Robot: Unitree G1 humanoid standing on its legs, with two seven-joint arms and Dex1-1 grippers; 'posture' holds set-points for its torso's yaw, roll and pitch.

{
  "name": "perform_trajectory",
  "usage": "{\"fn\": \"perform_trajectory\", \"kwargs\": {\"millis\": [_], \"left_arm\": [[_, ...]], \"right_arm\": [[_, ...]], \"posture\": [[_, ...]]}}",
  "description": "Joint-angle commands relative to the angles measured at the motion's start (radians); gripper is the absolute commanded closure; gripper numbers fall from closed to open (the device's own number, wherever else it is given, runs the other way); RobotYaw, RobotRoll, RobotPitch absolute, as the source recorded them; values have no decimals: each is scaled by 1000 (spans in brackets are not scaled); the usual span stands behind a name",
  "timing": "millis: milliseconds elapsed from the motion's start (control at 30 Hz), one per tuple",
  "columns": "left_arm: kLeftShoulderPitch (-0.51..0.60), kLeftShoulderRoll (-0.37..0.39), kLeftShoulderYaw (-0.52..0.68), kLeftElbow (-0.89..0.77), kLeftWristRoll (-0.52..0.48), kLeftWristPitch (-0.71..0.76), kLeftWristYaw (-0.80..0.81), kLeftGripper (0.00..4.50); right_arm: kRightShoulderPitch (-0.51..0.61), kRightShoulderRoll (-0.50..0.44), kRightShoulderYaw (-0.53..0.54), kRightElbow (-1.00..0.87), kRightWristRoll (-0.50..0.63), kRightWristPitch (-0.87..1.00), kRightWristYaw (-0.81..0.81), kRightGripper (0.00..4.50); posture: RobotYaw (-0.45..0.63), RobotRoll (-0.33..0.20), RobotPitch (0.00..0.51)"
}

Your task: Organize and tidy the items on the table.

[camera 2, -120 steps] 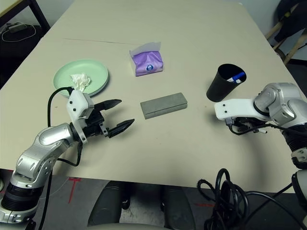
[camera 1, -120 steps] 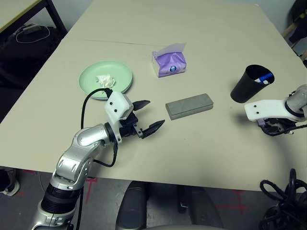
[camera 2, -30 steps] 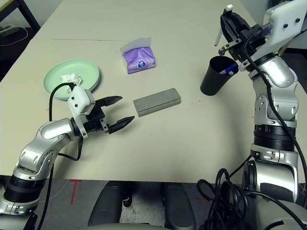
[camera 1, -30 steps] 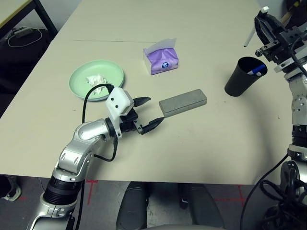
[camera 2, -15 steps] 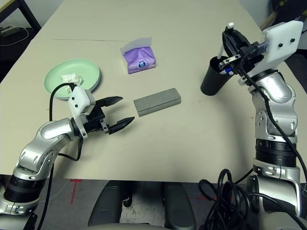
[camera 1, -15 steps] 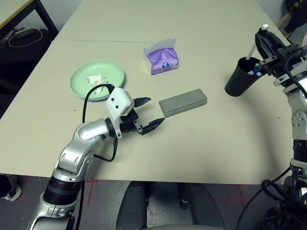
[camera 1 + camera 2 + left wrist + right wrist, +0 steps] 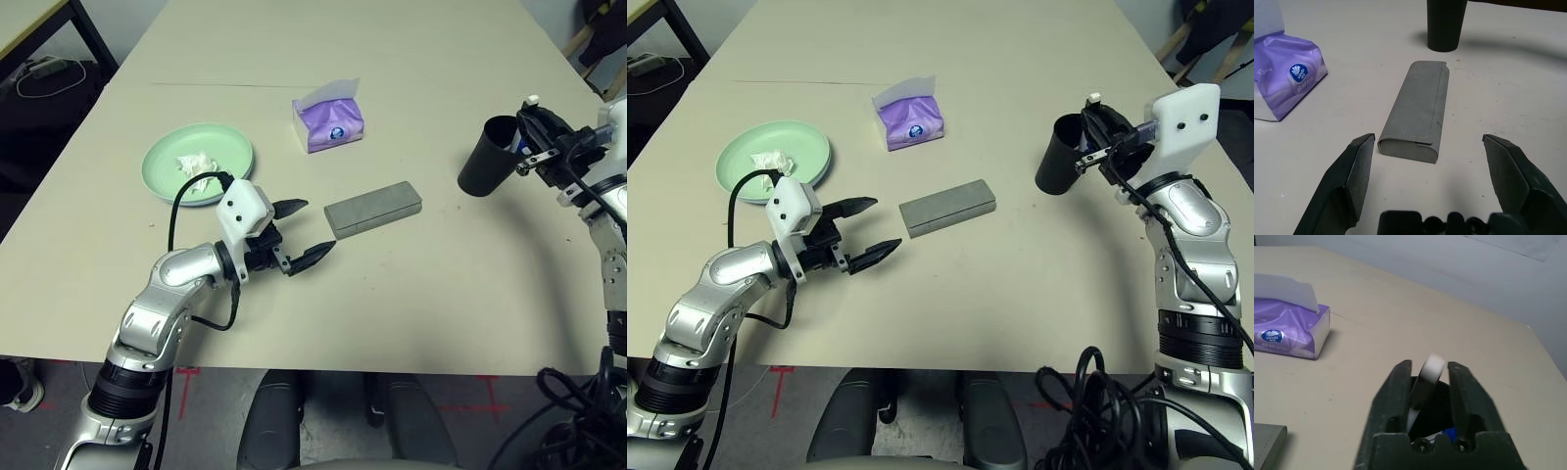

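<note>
starting to open above the black cup by the table's right edge, the right gripper probably frees the white pen for upright storage; the left gripper gapes, empty.

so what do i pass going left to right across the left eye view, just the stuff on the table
Green plates with crumpled white tissue on top → purple tissue pack → grey oblong case → black cup

lower part of white pen hidden inside black cup, lower plate mostly covered
</note>
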Motion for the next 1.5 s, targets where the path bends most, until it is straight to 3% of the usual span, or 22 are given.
{"fn": "perform_trajectory", "kwargs": {"millis": [33, 167, 400, 633, 1033, 1267, 1500], "left_arm": [[-1, 7, -11, 3, 7, -5, -12, 0], [-3, 5, -13, 6, 10, -7, -11, 0], [-11, -1, -12, 19, 15, -16, -8, 0], [-67, -36, 40, 74, 25, -46, 64, 0], [-174, -174, 273, 143, 25, -54, 409, 0], [-146, -210, 382, 105, 28, -37, 576, 0], [-122, -209, 411, 107, 43, -59, 641, 0]], "right_arm": [[10, -8, 8, -9, -15, 7, -4, 1523], [4, -9, 10, 1, -23, 3, 0, 31], [-24, -3, 20, 12, -30, -17, 8, 31], [-94, 64, 39, -34, -24, -22, -30, 31], [-106, 141, 40, 8, -108, 18, -218, 31], [-96, 177, -61, 62, -70, 14, -333, 31], [-69, 178, -142, 126, -39, -87, -361, 31]], "posture": [[-30, 0, 177], [-29, 0, 175], [-26, 0, 165], [-12, 0, 148], [13, 0, 129], [13, 0, 126], [9, 0, 123]]}}
